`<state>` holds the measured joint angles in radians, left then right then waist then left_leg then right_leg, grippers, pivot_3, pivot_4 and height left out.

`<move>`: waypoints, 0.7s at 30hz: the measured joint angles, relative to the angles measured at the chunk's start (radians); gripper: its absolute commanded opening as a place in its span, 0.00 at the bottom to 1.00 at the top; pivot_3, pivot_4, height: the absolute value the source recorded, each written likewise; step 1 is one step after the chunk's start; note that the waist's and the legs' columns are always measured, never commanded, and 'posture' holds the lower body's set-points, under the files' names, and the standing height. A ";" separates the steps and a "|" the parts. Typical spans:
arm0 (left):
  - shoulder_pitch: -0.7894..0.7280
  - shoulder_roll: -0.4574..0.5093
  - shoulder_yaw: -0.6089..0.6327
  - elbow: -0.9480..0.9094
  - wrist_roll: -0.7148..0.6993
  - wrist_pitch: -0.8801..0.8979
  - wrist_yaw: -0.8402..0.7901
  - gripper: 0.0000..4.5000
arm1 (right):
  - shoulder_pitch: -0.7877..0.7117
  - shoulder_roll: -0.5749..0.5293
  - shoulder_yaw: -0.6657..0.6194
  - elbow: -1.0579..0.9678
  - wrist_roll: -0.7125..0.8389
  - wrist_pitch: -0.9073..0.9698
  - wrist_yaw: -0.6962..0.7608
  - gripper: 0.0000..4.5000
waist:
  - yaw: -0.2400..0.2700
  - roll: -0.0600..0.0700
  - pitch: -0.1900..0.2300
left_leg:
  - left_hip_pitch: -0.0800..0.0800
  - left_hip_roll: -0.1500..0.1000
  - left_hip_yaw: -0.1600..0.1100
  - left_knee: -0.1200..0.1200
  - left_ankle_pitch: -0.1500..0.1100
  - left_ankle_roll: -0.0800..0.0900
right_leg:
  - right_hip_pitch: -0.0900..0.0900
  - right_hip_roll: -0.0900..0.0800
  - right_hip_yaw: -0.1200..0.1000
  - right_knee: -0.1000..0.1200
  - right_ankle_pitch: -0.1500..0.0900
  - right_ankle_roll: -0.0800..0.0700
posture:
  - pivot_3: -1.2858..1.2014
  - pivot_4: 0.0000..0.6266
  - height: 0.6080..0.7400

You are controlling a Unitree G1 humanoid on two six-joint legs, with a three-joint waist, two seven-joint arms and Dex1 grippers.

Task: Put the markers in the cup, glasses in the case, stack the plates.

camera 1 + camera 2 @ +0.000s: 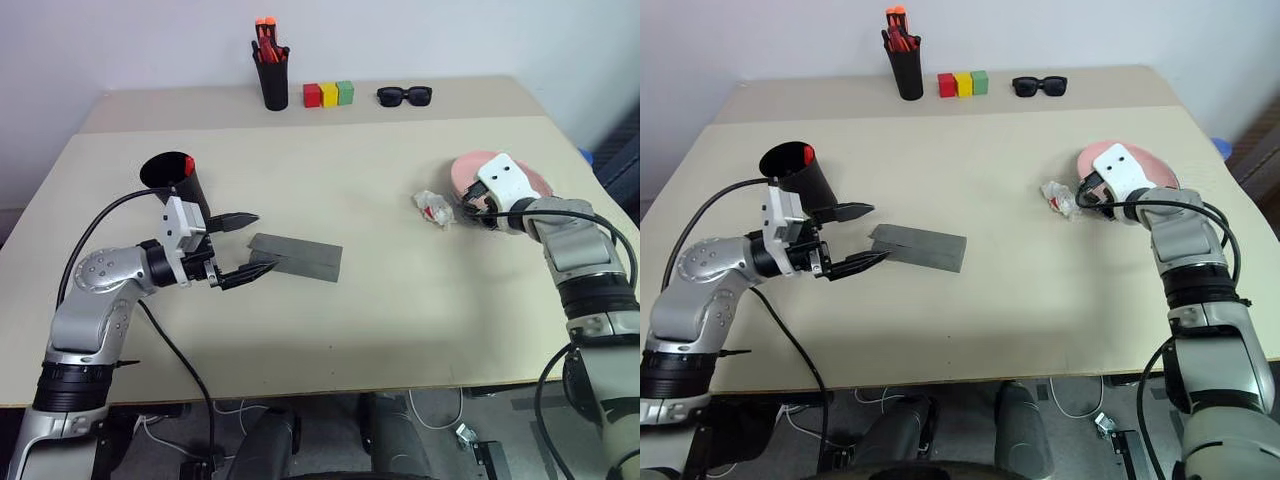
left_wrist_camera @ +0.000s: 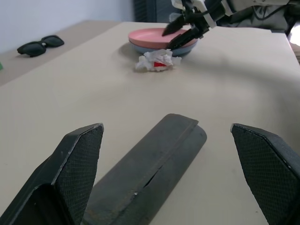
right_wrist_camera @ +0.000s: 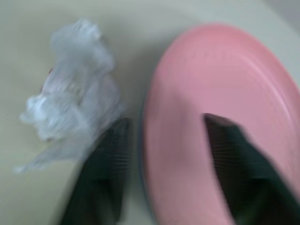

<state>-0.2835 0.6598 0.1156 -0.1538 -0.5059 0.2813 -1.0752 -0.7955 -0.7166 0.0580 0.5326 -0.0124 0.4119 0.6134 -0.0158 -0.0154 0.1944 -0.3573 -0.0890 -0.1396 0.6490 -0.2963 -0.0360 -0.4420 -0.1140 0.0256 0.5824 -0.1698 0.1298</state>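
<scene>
Head views: on the matte beige worktop (image 1: 380, 300), the left end effector (image 1: 248, 246) is seen spread wide and empty at the flat grey felt case (image 1: 298, 257), beside the tapered black cup (image 1: 178, 178).

Left wrist view: the pink plate (image 2: 154, 36) is stacked on the blue one.

Right wrist view: the right end effector (image 3: 168, 154) is parted astride the plate rim, beside crumpled white wrapping (image 3: 75, 103).

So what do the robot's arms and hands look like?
Both arms are silver-grey metal with black joint bands, and black cables loop along them. Each wrist has a white block. The left hand and right hand each have two black pointed fingers, bumpy like tiny dots on the inner faces.
</scene>
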 measured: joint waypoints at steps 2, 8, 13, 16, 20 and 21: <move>0.002 0.000 0.000 -0.009 -0.005 0.007 0.006 1.00 | -0.008 0.035 -0.046 -0.021 0.047 0.029 0.000 0.90 | -0.003 0.000 0.000 | 0.000 0.000 0.000 0.000 0.000 0.000 | 0.000 0.001 0.000 0.000 0.000 -0.001 | 0.52 0.24 1.00; -0.026 0.000 -0.002 -0.004 -0.007 0.013 0.007 1.00 | -0.010 0.109 -0.096 -0.135 0.133 0.085 0.001 0.90 | 0.001 0.000 0.000 | 0.000 0.000 0.000 0.001 0.000 0.000 | 0.000 0.001 0.000 0.001 0.001 -0.001 | 0.52 0.24 1.00; -0.047 0.000 -0.005 0.009 -0.006 0.013 -0.006 1.00 | 0.012 0.122 -0.062 -0.140 0.122 0.075 0.012 0.90 | 0.001 0.000 0.000 | 0.000 0.000 0.000 0.000 0.000 0.000 | 0.000 0.001 0.000 0.000 0.001 -0.001 | 0.52 0.24 1.00; -0.049 0.000 -0.008 0.017 -0.006 0.012 -0.010 1.00 | 0.019 0.136 -0.046 -0.068 0.105 0.048 0.012 0.90 | -0.003 0.000 0.000 | 0.000 0.000 0.000 0.000 0.000 0.000 | 0.000 0.001 0.000 0.001 0.001 -0.001 | 0.52 0.24 1.00; -0.051 0.005 -0.008 0.017 -0.006 0.013 -0.011 1.00 | 0.018 0.148 -0.033 0.016 0.091 -0.007 0.021 0.79 | -0.004 0.000 0.000 | 0.000 0.000 0.000 0.000 0.000 0.000 | 0.000 0.001 0.000 0.001 0.001 -0.001 | 0.52 0.24 1.00; -0.051 0.007 -0.007 0.017 -0.006 0.013 -0.010 1.00 | 0.018 0.152 -0.026 0.041 0.083 -0.016 0.023 0.74 | -0.004 0.000 0.000 | 0.000 0.000 0.000 0.000 0.000 0.000 | 0.000 0.001 0.000 0.001 0.001 -0.001 | 0.52 0.24 1.00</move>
<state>-0.3346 0.6671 0.1082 -0.1372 -0.5119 0.2940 -1.0854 -0.7773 -0.5650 0.0324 0.5739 0.0709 0.3960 0.6366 -0.0200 -0.0152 0.1944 -0.3570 -0.0888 -0.1395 0.6492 -0.2962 -0.0362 -0.4423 -0.1133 0.0256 0.5830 -0.1691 0.1288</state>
